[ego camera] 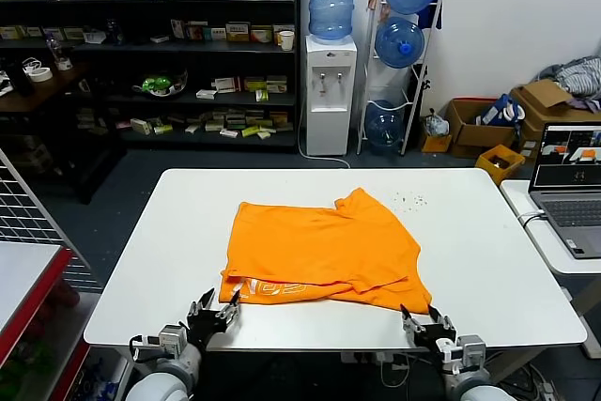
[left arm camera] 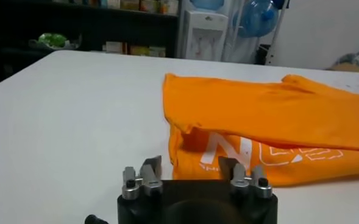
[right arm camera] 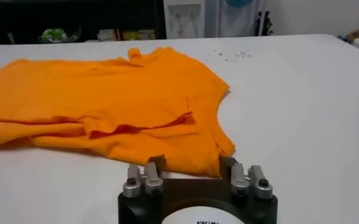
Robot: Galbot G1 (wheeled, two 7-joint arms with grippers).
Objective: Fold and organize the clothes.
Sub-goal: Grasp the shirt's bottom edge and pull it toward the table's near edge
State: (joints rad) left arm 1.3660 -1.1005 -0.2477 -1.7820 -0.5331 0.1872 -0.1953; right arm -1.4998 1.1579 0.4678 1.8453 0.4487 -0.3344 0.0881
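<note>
Orange cotton is lying folded in the middle of the white table [ego camera: 488,260]: the T-shirt [ego camera: 324,253], white lettering [ego camera: 277,288] showing along its near edge; the left gripper [ego camera: 214,312] is sitting at the table's near edge by the shirt's near left corner, its fingers [left arm camera: 150,168] standing apart with nothing between them, apparently just short of the cloth, though contact is hard to judge; the right gripper [ego camera: 430,326] is waiting by the near right corner, its fingers [right arm camera: 156,164] likewise parted and holding nothing, the hem lying right in front of them.

Only the left wrist view is showing the lettering [left arm camera: 270,153] large, on the lower layer under a folded-over flap; only the right wrist view is showing the open seam and overlapping layers on the shirt's [right arm camera: 124,100] right side; the head view is taking in the surroundings most fully: a water dispenser [ego camera: 331,72], dark shelves [ego camera: 150,44], cardboard boxes [ego camera: 507,119] with a grey heap, and a laptop [ego camera: 571,185] on a side table; small specks [ego camera: 409,200] are dotting the tabletop beyond the shirt.
</note>
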